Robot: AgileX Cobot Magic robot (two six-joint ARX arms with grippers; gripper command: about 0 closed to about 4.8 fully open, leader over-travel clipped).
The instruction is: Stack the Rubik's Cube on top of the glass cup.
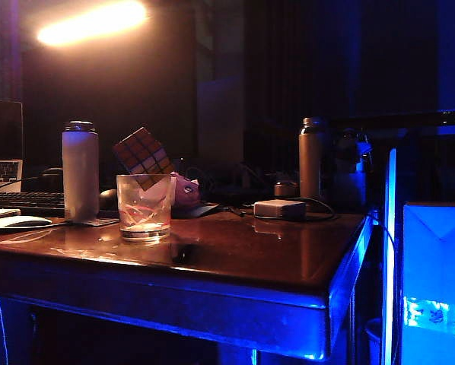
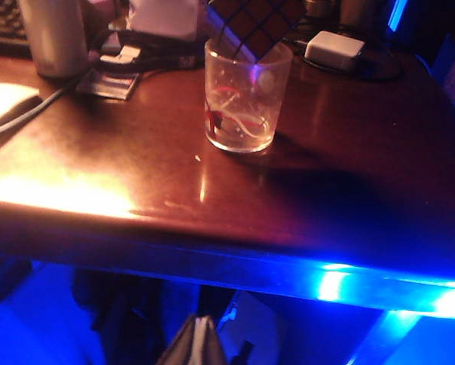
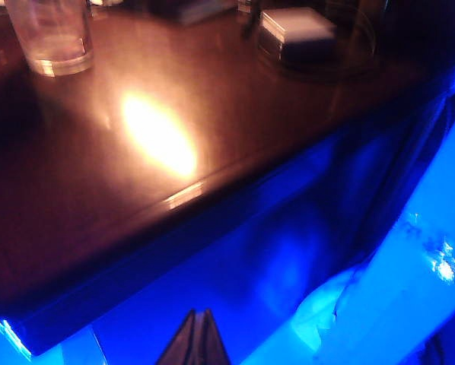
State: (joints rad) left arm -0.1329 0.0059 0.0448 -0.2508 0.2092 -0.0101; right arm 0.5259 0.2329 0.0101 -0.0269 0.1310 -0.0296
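Cube [image 1: 144, 156] sits tilted on the rim of the cup [image 1: 144, 207], one corner dipping inside, not flat. Cup stands upright on the brown table [image 1: 235, 255], near its front left part, reddish-white swirls showing through the glass.

Left gripper [image 2: 200, 344] is above and in front of the table edge, well apart from the cup; fingers pressed together, holding nothing. Right gripper [image 3: 196, 340] likewise is above the table's front edge, further right, fingers pressed together, nothing between them. Neither shows in the exterior view.

Behind the cup: white bottle [image 1: 80, 171] to its left, pink lump [image 1: 185, 190] just behind it, brown bottle [image 1: 311, 158] far right. White adapter [image 1: 279, 209] with cable lies mid-table. Room dark, blue light along the table edge.
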